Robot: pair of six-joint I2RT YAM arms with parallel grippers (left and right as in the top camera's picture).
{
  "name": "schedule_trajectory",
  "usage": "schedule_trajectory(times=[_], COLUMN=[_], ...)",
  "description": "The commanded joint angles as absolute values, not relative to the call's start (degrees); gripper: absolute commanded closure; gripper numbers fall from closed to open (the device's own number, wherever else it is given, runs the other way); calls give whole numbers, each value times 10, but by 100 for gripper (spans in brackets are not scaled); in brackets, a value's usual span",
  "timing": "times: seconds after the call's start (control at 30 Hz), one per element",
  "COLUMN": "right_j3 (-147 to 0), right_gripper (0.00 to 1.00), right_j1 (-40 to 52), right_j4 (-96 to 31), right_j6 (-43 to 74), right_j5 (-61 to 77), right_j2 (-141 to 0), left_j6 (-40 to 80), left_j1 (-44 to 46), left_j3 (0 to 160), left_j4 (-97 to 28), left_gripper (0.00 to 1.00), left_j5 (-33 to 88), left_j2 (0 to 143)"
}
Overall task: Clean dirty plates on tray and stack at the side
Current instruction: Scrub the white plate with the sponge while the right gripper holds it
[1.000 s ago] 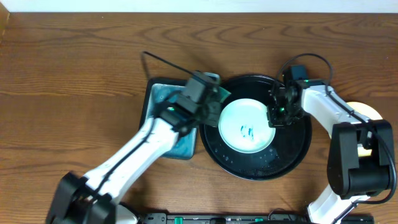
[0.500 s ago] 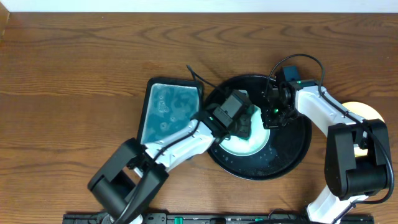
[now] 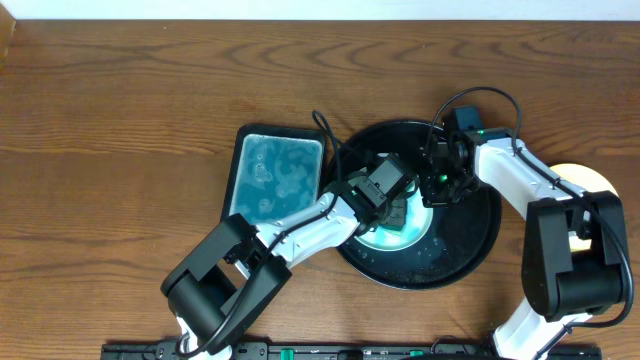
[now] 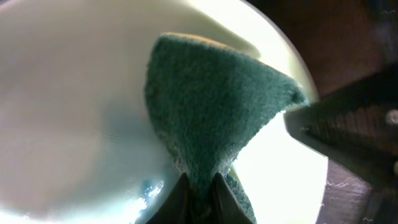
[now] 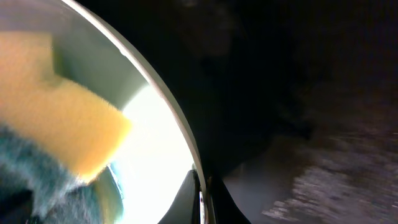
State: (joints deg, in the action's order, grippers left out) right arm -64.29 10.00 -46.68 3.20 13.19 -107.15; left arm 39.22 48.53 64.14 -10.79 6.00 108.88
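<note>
A pale mint-white plate (image 3: 412, 232) lies on the round black tray (image 3: 470, 240). My left gripper (image 3: 398, 212) is shut on a green and yellow sponge (image 4: 217, 118) and presses it on the plate (image 4: 74, 93). My right gripper (image 3: 437, 187) is shut on the plate's right rim (image 5: 180, 134), with one finger on each side of the edge. The sponge (image 5: 68, 124) also shows in the right wrist view, both yellow and green showing. A yellow plate (image 3: 592, 178) lies on the wood at the far right, partly hidden by my right arm. The third plate is out of view.
A rectangular black-rimmed basin of blue water (image 3: 275, 175) stands left of the tray. Brown wood tabletop (image 3: 120, 150) surrounds everything. A black cable (image 3: 325, 130) rises by the basin's far right corner.
My left gripper has swung with the sponge from over the basin's edge onto the plate, covering its teal marks. My right gripper has kept its hold on the plate's rim.
</note>
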Motion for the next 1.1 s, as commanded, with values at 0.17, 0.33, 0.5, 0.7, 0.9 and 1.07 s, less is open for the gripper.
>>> schedule_trajectory(times=[0.17, 0.33, 0.5, 0.7, 0.9, 1.07], right_j3=[-628, -628, -628, -628, -628, -628], right_gripper=[99, 99, 99, 99, 99, 99], right_j1=[114, 114, 114, 114, 114, 114], right_j4=[-467, -467, -467, -467, -467, -467], right_j6=[25, 25, 25, 25, 25, 25], right_j5=[144, 139, 137, 137, 137, 137], right_j2=[-1091, -1091, -1091, -1091, -1091, -1091], left_j6=[382, 310, 307, 359, 423, 436], left_j1=[424, 419, 430, 462, 492, 500], left_j3=[629, 639, 641, 641, 641, 641], left_j4=[-208, -201, -187, -160, -114, -115], left_gripper=[92, 93, 93, 93, 93, 93], left_j5=[-58, 1, 63, 75, 75, 63], left_j2=[1086, 1039, 998, 1014, 1063, 1104])
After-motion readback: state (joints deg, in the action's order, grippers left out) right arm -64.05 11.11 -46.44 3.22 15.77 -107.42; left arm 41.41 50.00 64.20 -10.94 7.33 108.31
